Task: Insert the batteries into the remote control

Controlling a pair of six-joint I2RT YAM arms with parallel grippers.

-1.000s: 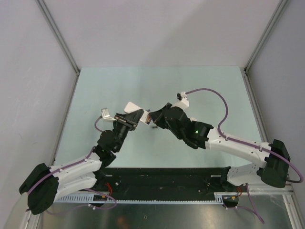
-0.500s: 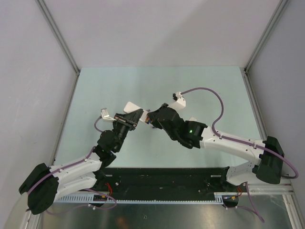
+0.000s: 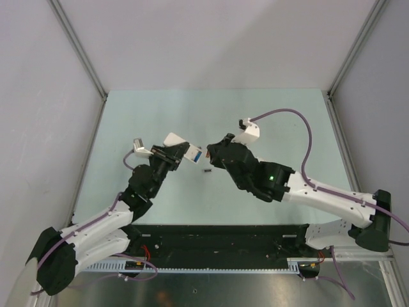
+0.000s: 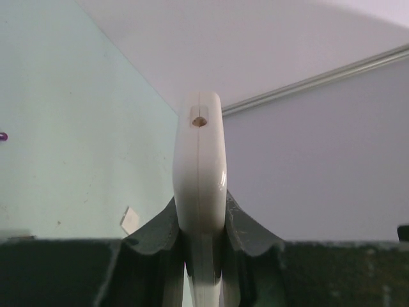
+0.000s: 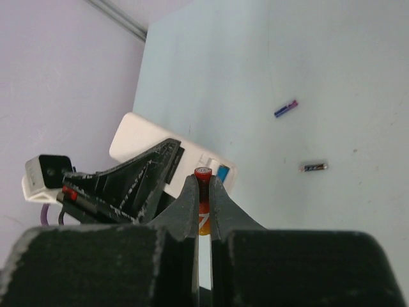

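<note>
Mid-task, roughly halfway by my read. Left gripper (image 4: 199, 225) is clamped on the remote control (image 4: 199, 163), lifted off the table (image 3: 255, 115) and seen edge-on from the left wrist, fingers pressed to its two flat faces. Right gripper (image 5: 203, 187) is pinching the red battery (image 5: 203, 192) between its fingertips, one end poking out toward the remote's near end; close to it, but I can't tell if it's touching. There's a blue battery (image 5: 222, 171) at that same end of the remote, looks seated in the bay, though the right wrist view is too small to confirm it's fully home. Not loaded yet: purple battery (image 5: 285, 109) and dark grey battery (image 5: 314, 167), both lying loose on the table, well apart from the remote and a bit apart from each other. Small white chip (image 4: 130, 220) on the table below the remote, maybe the cover, can't tell. So probably one in, one in hand about to go in. How many slots the bay has isn't visible. Closing the bay comes after, if that chip is the lid.
</note>
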